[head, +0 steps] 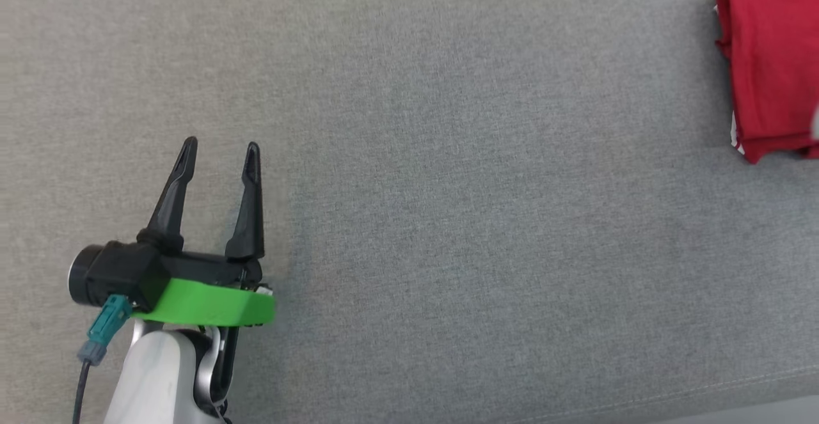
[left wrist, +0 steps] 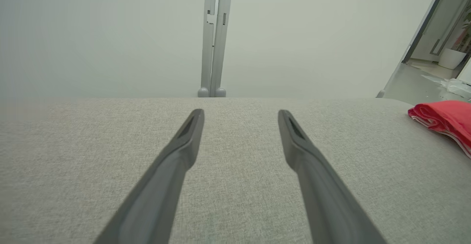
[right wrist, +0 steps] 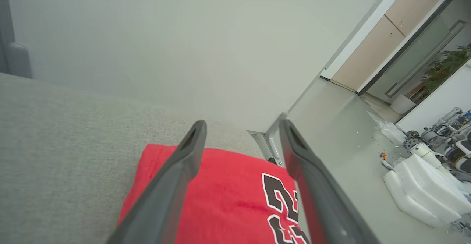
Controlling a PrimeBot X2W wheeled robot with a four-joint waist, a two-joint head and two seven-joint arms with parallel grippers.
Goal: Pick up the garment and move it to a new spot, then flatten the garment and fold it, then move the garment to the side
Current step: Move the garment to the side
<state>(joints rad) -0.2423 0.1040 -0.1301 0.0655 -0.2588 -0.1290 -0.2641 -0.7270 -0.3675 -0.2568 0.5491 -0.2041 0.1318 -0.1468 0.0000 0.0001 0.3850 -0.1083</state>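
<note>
Garment: a folded red garment (head: 771,59) with white trim and black-and-white numerals lies flat at the right end of the grey fabric surface (head: 448,187).
Garment's edges: its far side is near the surface's far edge. Its right side runs out of the head view, so how near it lies to the surface's end there cannot be told.
Open room: from the garment leftward the surface is bare cloth all the way to the left gripper (head: 221,147).
Near edge: a seam (head: 704,385) marks the front rim, on the robot's side of the garment.
Beyond the garment: a metal bracket (right wrist: 270,144) at the surface's corner, then pale floor (right wrist: 342,133) with white foam pieces (right wrist: 423,185).
Behind: a plain wall with a grey upright post (left wrist: 215,38), well to the left of the garment.
Left claw: spread wide, holding nothing, low over the cloth and well apart from the garment.
Right claw: the right gripper (right wrist: 241,124) is spread, with the garment showing between and beneath the fingers; nothing is pinched, and whether they touch it cannot be told.
Container: a white planter (right wrist: 401,104) far beyond the garment, holding a green plant (right wrist: 447,65).
</note>
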